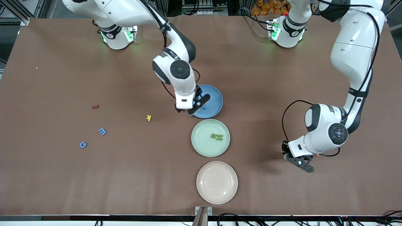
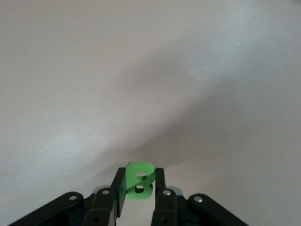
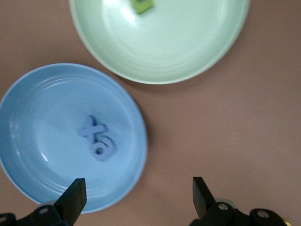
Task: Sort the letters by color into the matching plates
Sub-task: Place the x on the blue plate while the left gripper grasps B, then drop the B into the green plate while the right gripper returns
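Note:
My right gripper point(image 1: 195, 109) is open and empty, low over the rim of the blue plate point(image 1: 215, 97) on its right arm's side. In the right wrist view point(image 3: 136, 197) the blue plate point(image 3: 42, 122) holds two blue letters point(image 3: 97, 139). The mint green plate point(image 1: 203, 145) lies nearer the front camera and holds green letters point(image 1: 217, 136); one shows in the right wrist view point(image 3: 141, 5). My left gripper point(image 1: 301, 163) hangs over bare table toward the left arm's end. It is shut on a green letter B point(image 2: 139, 181).
A beige plate point(image 1: 216, 182) lies nearest the front camera, with nothing in it. Loose letters lie toward the right arm's end: a red one point(image 1: 95, 106), a yellow one point(image 1: 149, 117), a blue m point(image 1: 102, 131) and a blue G point(image 1: 82, 144).

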### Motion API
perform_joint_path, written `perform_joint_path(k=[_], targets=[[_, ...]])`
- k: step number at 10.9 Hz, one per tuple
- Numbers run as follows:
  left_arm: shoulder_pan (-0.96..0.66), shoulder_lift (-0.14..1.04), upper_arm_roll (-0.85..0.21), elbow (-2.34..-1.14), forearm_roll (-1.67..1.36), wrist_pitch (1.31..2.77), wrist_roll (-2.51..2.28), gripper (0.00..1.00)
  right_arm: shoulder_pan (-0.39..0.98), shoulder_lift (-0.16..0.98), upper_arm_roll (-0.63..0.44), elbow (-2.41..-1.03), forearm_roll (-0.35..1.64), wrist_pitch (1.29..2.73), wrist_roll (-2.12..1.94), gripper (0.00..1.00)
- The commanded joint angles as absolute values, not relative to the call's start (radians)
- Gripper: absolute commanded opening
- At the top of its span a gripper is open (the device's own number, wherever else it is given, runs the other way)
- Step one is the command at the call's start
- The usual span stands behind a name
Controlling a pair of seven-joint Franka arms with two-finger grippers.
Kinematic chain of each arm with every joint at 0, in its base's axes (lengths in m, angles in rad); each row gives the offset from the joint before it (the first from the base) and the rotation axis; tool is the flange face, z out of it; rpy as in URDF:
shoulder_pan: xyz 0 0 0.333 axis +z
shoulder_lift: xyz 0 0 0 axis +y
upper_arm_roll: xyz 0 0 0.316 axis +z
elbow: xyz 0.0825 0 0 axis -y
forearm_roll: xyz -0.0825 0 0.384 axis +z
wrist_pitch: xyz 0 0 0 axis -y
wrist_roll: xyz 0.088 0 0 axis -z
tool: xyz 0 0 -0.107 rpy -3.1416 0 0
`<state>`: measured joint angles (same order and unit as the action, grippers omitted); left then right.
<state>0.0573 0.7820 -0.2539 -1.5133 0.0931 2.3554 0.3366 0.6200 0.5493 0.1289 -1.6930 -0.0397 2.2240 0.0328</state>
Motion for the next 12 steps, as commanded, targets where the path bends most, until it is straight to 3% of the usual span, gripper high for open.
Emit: perform_joint_path(k=[1, 7, 12], targets=[[-0.013, 0.759, -0.273, -1.511, 0.074, 2.342, 0.173, 0.00, 0.488, 0.479, 0.141, -1.703, -0.040, 2.168, -0.032, 1.00], [-0.205, 0.765, -0.267, -1.445, 0.064, 2.344, -0.105, 0.00, 0.204, 0.427, 0.132, -1.712, -0.041, 2.074, -0.386, 1.00], [-0.356, 0.802, -0.256, -1.413, 0.071, 2.358, -0.380, 0.00, 0.111, 0.419, 0.017, -1.750, -0.041, 2.092, -0.581, 1.00]])
